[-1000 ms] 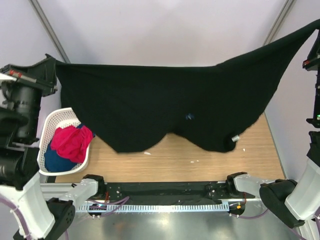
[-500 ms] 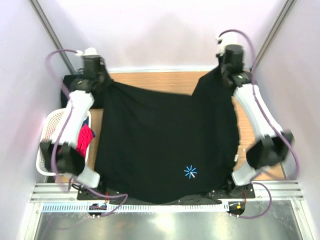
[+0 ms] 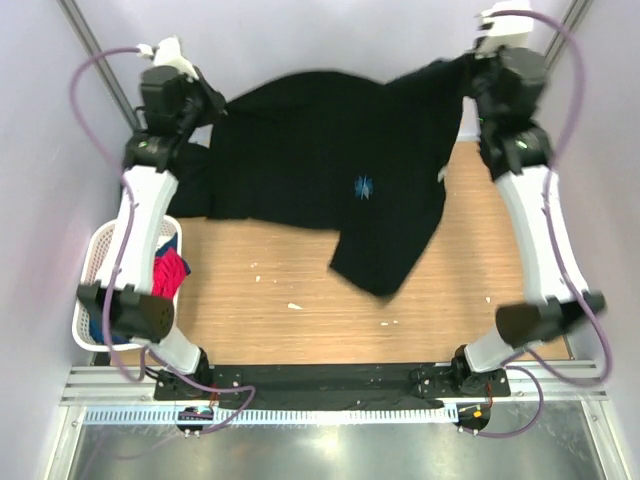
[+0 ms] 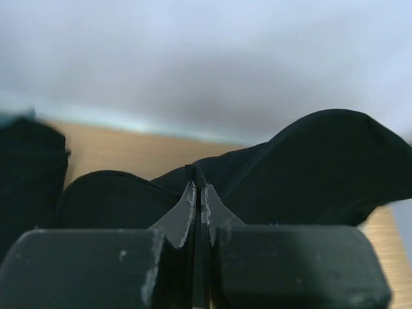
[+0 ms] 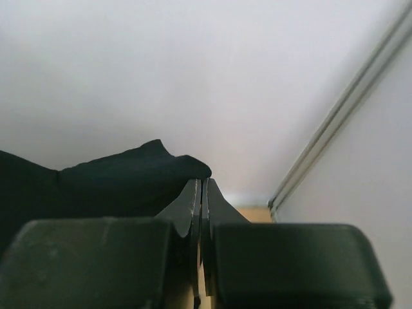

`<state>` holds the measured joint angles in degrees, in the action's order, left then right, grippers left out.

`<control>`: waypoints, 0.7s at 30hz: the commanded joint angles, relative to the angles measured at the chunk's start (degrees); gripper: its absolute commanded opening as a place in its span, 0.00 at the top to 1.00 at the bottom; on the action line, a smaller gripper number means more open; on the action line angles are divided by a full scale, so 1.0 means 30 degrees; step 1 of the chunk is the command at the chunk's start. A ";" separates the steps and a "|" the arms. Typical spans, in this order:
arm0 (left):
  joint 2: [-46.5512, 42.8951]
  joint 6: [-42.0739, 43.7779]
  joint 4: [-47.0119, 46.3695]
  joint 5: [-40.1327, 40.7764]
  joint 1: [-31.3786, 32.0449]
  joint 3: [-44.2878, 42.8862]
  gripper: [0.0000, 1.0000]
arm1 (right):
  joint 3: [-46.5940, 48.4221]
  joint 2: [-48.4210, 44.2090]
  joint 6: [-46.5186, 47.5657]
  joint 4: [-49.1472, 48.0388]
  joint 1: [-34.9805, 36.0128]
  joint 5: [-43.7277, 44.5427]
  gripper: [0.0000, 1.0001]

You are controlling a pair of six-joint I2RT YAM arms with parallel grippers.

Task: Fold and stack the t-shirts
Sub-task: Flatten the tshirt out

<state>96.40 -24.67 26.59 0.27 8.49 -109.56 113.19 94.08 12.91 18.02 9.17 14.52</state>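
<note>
While both of my arms reach to the far end of the wooden table (image 3: 300, 300), the black t-shirt (image 3: 320, 160) is spread wide between them. Its long axis runs left to right along the far edge, one upper corner toward each side wall. From its right half a broad flap points back toward my bases, ending near the middle of the wood. The cloth looks blurred, and I cannot tell how much of it rests on the table.

Seen from my left wrist, a separate black heap (image 4: 29, 174) sits at the far left, just beside the held cloth. It may be another shirt; I cannot tell.

The white mesh basket (image 3: 92, 262) stands at the table's left edge, well apart from the flap. A red-pink garment (image 3: 170, 272) lies bunched inside it.

My left claw (image 4: 198, 188) is clenched on the shirt's left corner, fingers pressed flat together with a fold of black pinched at the tips. My right claw (image 5: 201, 188) is clamped the same way on the right corner, held higher against the pale wall.

A small blue mark (image 3: 362, 186) shows near the shirt's middle.
</note>
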 commanded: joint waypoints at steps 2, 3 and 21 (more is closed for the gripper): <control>-0.5226 0.1103 -0.1451 -0.0561 -0.0048 0.0480 1.00 | -0.1310 -0.5397 -0.0113 -0.2461 -0.0010 -0.0066 0.99; -0.5935 0.0929 -0.1335 -0.0560 -0.0047 0.0629 1.00 | -0.1574 -0.6651 -0.0026 -0.2520 -0.0009 0.0108 0.99; -1.6749 -0.0831 0.4757 -0.0388 -0.0048 -0.1241 1.00 | 0.2760 -1.4600 0.0737 0.3134 -0.0156 -0.0710 0.99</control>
<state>49.69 -26.41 36.51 -1.56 8.51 -109.10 118.56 53.04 13.76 26.30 9.15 12.23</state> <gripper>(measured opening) 0.009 0.028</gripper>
